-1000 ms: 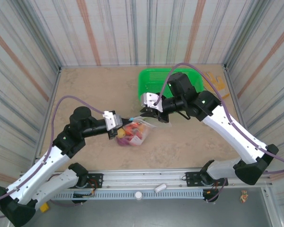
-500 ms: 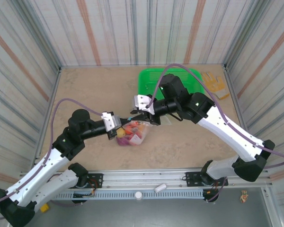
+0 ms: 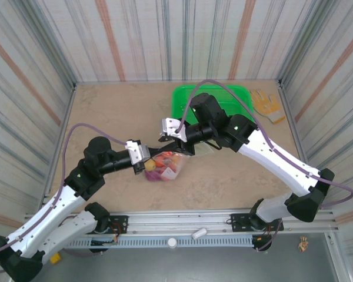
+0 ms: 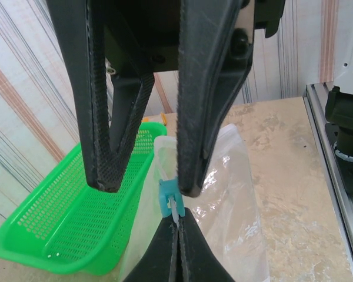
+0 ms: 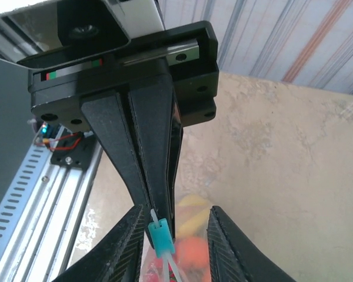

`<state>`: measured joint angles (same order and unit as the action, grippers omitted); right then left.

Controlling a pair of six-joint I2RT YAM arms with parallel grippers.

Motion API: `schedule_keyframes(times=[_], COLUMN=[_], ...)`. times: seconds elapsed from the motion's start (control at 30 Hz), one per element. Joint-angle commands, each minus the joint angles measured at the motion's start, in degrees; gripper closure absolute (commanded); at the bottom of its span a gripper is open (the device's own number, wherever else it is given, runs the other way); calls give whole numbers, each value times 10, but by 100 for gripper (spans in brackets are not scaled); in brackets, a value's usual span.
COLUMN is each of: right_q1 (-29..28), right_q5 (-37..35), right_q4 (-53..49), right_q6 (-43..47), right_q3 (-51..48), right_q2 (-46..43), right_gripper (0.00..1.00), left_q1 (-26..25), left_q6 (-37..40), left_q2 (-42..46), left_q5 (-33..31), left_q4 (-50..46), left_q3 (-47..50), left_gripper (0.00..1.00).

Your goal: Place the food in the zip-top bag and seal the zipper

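Bench point(image 3: 117, 111) surface of mottled tan carried the whole scene. Left of the zip-top bag point(image 3: 176, 168), the left gripper point(image 3: 146, 160) reached in high above the bench. Its fingers point(image 4: 194, 258) were clenched flat together on the end of the zipper point(image 4: 166, 167), directly under the light blue slider tab point(image 4: 167, 198). The clear bag sagged down onto the bench from that pinched corner. The food point(image 3: 162, 161) sat bunched inside it, with red, yellow, orange and magenta pieces showing through the plastic. How far the mouth was closed could not be told.

Just right of the bag's mouth, the right gripper point(image 3: 169, 141) pointed in toward the left one. Its fingers point(image 4: 100, 117) were spread apart, one on each side of the slider tab, grasping nothing. Whether the nearer one brushed the bag's edge could not be told.

Behind and right of the bag stood a green mesh basket point(image 3: 235, 94). A tan glove point(image 3: 263, 104) lay just right of the basket, well apart from the bag.
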<state>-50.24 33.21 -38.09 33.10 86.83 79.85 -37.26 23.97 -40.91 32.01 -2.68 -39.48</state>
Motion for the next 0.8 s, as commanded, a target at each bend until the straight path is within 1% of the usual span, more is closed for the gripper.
schedule_keyframes(times=[0.0,0.23,0.33,0.4,0.47,0.57,0.67,0.77], right_q1=[-3,-3,-2,1,4,5,5,7], right_q5=[19,11,8,8,10,20,26,27], right_q4=[1,10,16,20,22,24,30,34], right_q6=[-13,-15,-15,-15,-17,-21,-25,-25], right_q3=[-14,-31,-39,-43,-44,-46,-50,-54], right_q2=[-7,-6,-7,-9,-13,-20,-26,-30], right_gripper=[66,67,71,75,77,74,67,68], left_q1=[-4,-4,-5,-4,-5,-5,-5,-5], left_q6=[-3,-2,-3,-2,-1,-1,-2,-2], left_q2=[4,6,7,7,6,5,4,2], left_q5=[13,17,17,18,17,17,16,16], left_q4=[15,14,14,14,14,14,15,15], left_q3=[8,7,7,8,8,8,8,8], left_gripper=[100,100,100,100,100,100,100,100])
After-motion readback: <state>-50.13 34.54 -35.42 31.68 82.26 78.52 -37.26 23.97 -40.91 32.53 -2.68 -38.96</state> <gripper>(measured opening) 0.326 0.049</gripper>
